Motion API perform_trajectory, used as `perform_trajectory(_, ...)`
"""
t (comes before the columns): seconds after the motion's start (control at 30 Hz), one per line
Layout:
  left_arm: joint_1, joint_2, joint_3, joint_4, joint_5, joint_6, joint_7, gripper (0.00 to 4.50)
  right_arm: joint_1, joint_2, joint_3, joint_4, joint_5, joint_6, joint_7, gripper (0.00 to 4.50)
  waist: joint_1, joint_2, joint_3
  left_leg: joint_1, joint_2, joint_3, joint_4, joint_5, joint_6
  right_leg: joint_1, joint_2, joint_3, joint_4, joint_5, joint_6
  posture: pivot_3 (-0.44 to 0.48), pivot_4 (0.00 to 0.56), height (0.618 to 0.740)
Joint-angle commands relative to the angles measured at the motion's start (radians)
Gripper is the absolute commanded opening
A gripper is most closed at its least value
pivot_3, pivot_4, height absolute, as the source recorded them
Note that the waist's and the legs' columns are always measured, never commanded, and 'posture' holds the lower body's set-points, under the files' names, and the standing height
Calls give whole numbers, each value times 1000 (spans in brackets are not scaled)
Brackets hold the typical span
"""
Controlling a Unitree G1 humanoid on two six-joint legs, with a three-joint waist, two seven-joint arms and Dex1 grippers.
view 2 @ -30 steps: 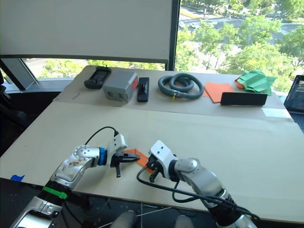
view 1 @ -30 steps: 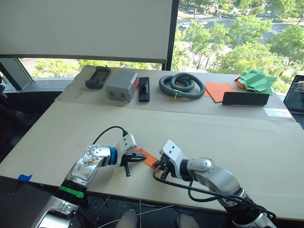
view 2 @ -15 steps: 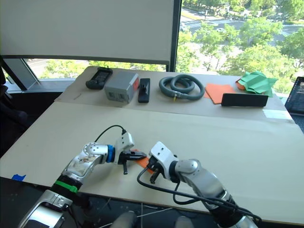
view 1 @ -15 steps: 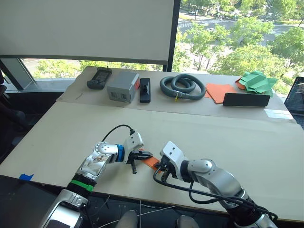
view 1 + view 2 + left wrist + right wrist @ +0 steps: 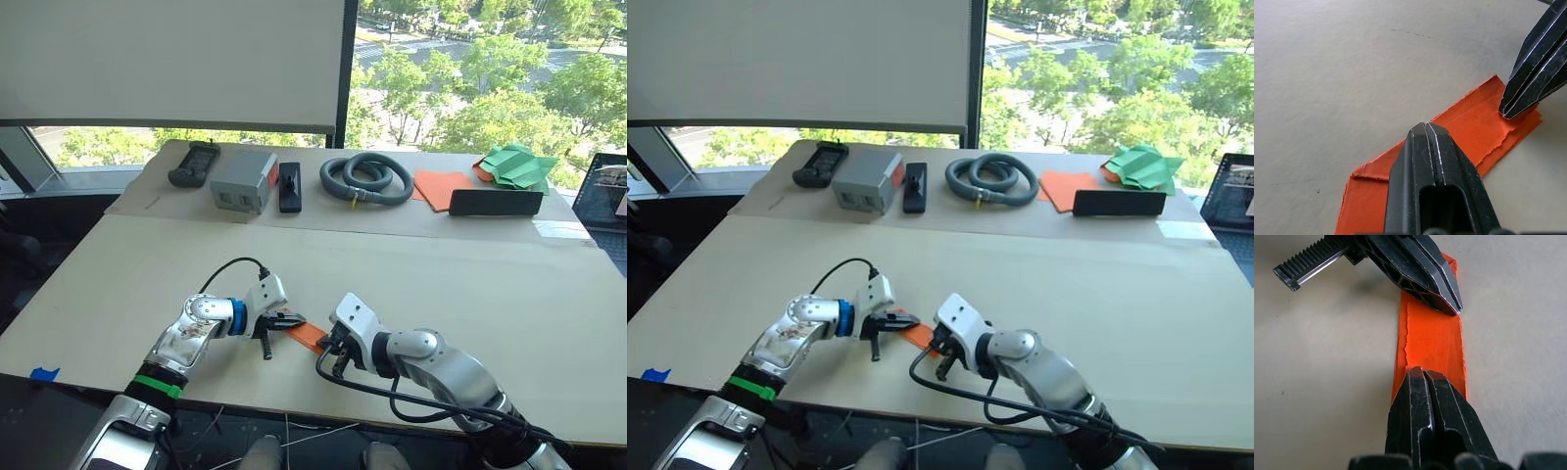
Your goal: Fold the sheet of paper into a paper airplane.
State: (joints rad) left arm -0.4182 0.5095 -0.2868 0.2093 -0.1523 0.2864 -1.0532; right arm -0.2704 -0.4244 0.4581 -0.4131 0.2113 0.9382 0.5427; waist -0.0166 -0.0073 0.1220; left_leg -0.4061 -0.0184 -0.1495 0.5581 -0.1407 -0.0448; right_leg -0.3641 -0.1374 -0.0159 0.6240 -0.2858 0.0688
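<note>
The sheet of paper (image 5: 310, 335) lies flat on the table as a narrow, folded orange strip with rough edges, close to the front edge. My left gripper (image 5: 294, 320) is shut, and its tip (image 5: 1425, 126) rests on top of the strip near its middle. My right gripper (image 5: 329, 347) is also shut, and its tip (image 5: 1420, 370) presses on the strip's other end. In the right wrist view, bare orange paper (image 5: 1432, 340) shows between the two tips. Nothing is clamped between either pair of fingers.
On the raised board at the back stand a grey box (image 5: 242, 181), a coiled grey hose (image 5: 367, 178), an orange paper stack (image 5: 443, 186), green paper shapes (image 5: 514, 164) and a black bar (image 5: 495, 202). A laptop (image 5: 607, 191) stands at the far right.
The camera has shifted. My left gripper has slid along the strip toward the right gripper, so less orange shows between them. The right gripper has stayed on its end.
</note>
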Motion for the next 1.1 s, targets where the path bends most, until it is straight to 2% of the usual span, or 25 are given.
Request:
perform_trajectory(0.03, 32, 34, -4, 105, 52, 18, 19, 0, 28, -28, 36, 45, -13, 75, -2, 13, -1, 0, 0, 0, 0, 0, 0, 0, 0, 0, 0, 0, 0, 0, 0, 0, 150, 702)
perform_trajectory(0.33, 12, 35, 16, 198, 60, -16, 34, 0, 26, -45, 55, 35, -14, 82, 7, 13, -4, 2, -2, 1, 0, 0, 0, 0, 0, -1, -1, 0, 0, 0, 0, 0, 150, 702)
perform_trajectory(0.83, 67, 83, 76, 169, 52, -9, 46, 0, 1, -41, 75, 56, -21, 73, 11, 13, -15, 2, -3, 2, 0, 0, -1, 0, 0, -3, -1, 0, 0, 0, 0, 0, 150, 702)
perform_trajectory(0.97, 63, 85, 122, 137, 23, 3, 55, 0, -19, -38, 73, 50, -28, 28, 17, 13, -21, 2, -2, 1, 0, 0, -1, 0, 0, -3, -2, 0, 0, 0, 0, 0, 150, 702)
perform_trajectory(1.1, 76, 109, 215, 19, -54, 46, 51, 0, -36, -36, 24, -5, -16, -60, 34, 13, -28, 1, 2, -1, 0, 0, -2, 0, 0, -6, -2, 0, 0, 0, 0, 0, 150, 702)
